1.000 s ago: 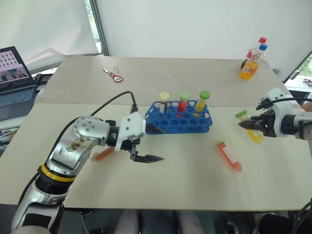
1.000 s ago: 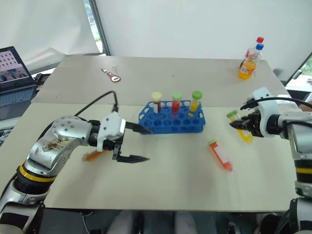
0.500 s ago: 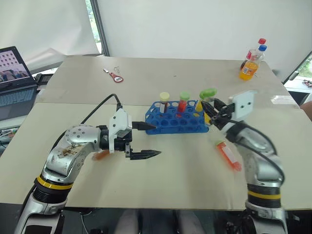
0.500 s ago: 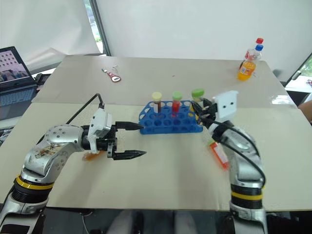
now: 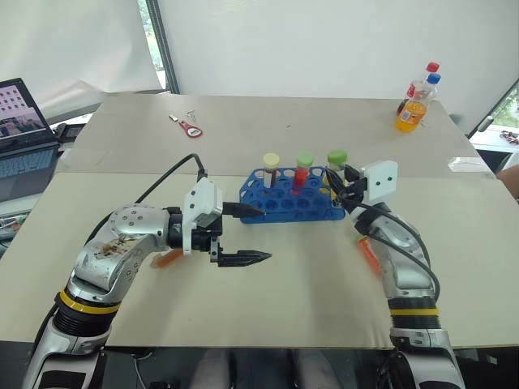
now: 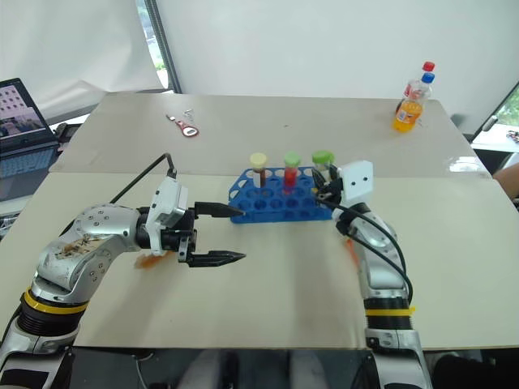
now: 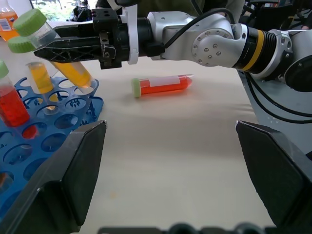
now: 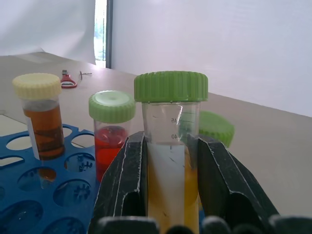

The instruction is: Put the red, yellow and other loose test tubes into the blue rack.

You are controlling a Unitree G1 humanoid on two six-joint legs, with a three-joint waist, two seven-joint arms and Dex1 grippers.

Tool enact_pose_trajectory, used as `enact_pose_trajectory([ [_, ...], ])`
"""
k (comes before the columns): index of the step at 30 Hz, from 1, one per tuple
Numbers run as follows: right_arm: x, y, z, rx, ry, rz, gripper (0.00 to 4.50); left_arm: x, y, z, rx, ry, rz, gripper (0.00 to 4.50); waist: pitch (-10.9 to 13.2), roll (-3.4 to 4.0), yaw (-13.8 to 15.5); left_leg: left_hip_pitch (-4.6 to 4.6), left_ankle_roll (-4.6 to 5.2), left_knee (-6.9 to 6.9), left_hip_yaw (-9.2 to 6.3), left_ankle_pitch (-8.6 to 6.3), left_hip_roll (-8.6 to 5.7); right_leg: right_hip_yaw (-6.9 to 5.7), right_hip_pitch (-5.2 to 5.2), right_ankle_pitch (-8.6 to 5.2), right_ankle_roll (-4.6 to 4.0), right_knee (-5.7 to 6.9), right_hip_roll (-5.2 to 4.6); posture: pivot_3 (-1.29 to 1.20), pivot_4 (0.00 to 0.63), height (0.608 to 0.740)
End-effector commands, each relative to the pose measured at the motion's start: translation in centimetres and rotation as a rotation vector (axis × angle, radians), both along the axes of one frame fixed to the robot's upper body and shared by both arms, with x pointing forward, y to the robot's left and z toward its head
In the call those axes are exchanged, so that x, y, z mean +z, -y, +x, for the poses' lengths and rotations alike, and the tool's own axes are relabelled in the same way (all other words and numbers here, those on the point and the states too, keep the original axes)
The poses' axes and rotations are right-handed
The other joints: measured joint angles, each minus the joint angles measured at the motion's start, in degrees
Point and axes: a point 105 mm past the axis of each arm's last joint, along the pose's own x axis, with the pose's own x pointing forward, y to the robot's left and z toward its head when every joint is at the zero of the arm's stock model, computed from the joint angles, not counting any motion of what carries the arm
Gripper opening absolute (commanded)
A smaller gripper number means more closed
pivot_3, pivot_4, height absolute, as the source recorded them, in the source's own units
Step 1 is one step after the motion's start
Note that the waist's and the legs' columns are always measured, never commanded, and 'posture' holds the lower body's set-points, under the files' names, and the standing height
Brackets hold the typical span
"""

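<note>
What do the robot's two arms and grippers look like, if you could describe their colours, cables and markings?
Both arms are silver-grey metal with rounded joint housings and a yellow-and-black band near the elbow. Black cables loop along each forearm to a white boxy wrist module. The left gripper and the right gripper each have two black pointed fingers. The left arm's shiny forearm shell looks scuffed with brownish marks.

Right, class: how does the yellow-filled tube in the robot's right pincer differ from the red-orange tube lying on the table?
The clear plastic yellow-filled tube is clamped in the right pincer, tilted over the blue plastic rack; the clear plastic red-orange tube lies flat and loose on the table. One holds yellow liquid, the other red-orange. Both have green caps.
</note>
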Motion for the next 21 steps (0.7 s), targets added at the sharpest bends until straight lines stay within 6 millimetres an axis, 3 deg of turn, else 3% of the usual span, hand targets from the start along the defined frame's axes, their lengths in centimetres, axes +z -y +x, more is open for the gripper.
enact_pose_trajectory([
  [1,1.3,-0.5,0.1,-0.008,0.074,0.009,1.0,0.9,0.1,-0.3,-0.012,0.034,-0.008,4.5,0.0,0.0,-0.1,0.0,0.0,0.0,0.0,0.0,0.0,0.0,0.0,0.0,0.0,0.0,0.0,0.0,0.15,0.74],
  [13,0.5,-0.5,0.4,-0.097,0.11,0.087,1.0,1.5,0.6,0.5,0.054,0.017,-0.077,4.5,0.0,0.0,-0.4,0.01,0.0,-0.01,-0.3,0.0,0.01,0.01,0.0,0.0,0.0,0.02,0.0,0.0,0.15,0.74],
  [21,-1.0,-0.6,0.3,-0.226,0.084,0.212,1.0,2.0,1.5,1.0,0.09,-0.008,-0.128,4.5,0.0,0.01,-1.1,0.02,0.0,-0.05,-0.44,0.0,0.01,0.0,0.0,0.01,-0.01,0.15,-0.01,0.0,0.15,0.74],
])
